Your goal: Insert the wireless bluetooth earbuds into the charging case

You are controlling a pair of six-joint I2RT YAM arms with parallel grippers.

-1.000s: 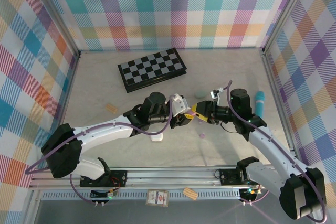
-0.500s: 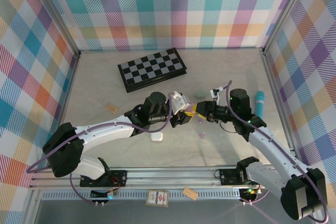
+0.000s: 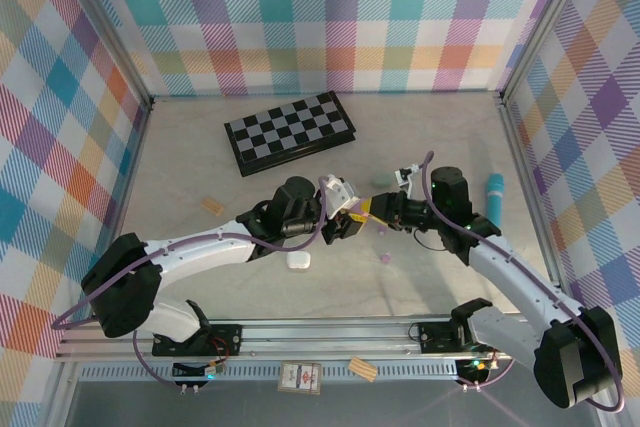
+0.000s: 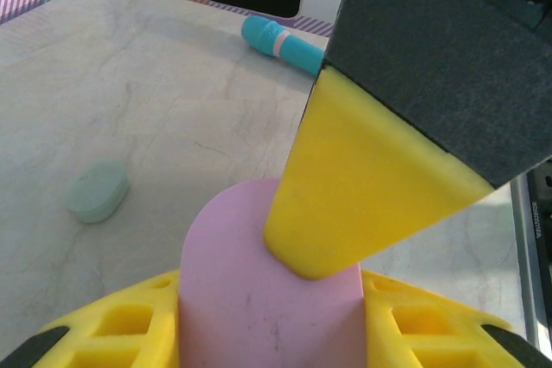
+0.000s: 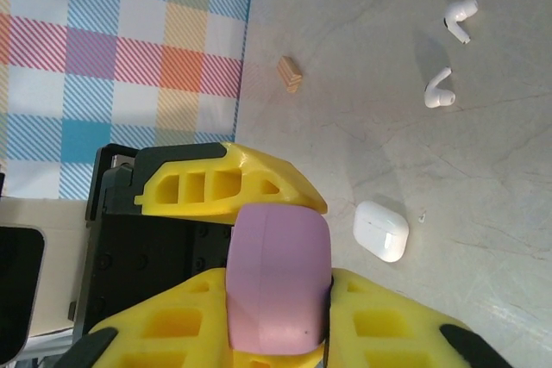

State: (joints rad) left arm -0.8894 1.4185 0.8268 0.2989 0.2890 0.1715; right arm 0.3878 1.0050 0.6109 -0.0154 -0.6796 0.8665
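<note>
A lilac charging case (image 5: 278, 277) hangs above the table between both grippers. My left gripper (image 4: 272, 292) is shut on it, its yellow fingers (image 4: 129, 325) flanking the case (image 4: 250, 282). My right gripper (image 5: 278, 283) is shut on the same case from the opposite side; one of its fingers (image 4: 362, 187) lies over the case's top. In the top view the left gripper (image 3: 345, 219) and right gripper (image 3: 374, 209) meet at mid-table. Two white earbuds (image 5: 460, 19) (image 5: 438, 89) lie on the table, and a lilac earbud (image 3: 385, 258) sits below the grippers.
A white case (image 3: 298, 260) (image 5: 380, 230) lies closed near the left forearm. A mint-green case (image 4: 97, 190) and a teal cylinder (image 3: 494, 194) lie to the right. A folded chessboard (image 3: 288, 131) lies at the back, and a wooden block (image 3: 211, 206) on the left.
My right gripper has slid left up to the left gripper and narrowed its jaws onto the lilac case. The left gripper kept its hold and barely moved.
</note>
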